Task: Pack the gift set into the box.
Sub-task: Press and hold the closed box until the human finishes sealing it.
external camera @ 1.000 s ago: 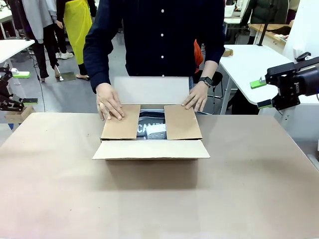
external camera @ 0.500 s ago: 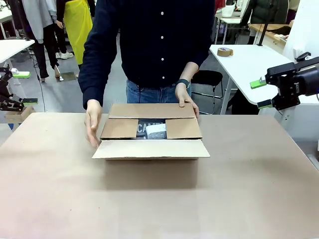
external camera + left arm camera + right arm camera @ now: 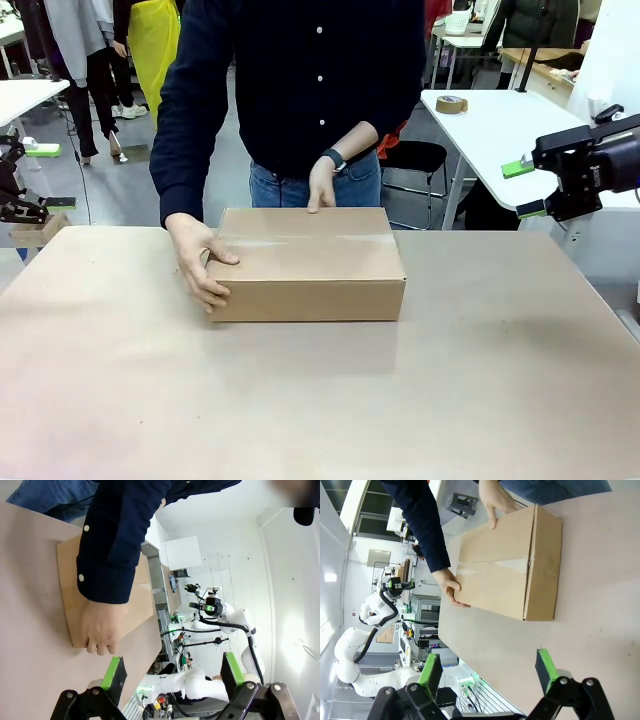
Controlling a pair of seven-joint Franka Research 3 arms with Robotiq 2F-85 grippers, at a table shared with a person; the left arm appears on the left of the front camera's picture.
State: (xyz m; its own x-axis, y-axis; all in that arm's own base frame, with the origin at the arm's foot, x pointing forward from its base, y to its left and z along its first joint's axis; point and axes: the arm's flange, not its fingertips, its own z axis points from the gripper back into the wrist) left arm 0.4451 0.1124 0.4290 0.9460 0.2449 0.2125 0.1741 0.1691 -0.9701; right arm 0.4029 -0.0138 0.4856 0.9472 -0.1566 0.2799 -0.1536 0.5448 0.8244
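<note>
Shut since a second ago, the box (image 3: 305, 262) is sitting well left of the right gripper (image 3: 525, 188), which is gaping wide, as is the left gripper (image 3: 171, 672).

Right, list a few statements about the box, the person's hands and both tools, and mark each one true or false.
1. The box has its flaps closed. True.
2. The right tool grips the box. False: it hangs open off to the side, apart from the box.
3. A hand of the person rests against one end of the box. True.
4. The left tool is shut on something. False: it is open and holds nothing.
</note>
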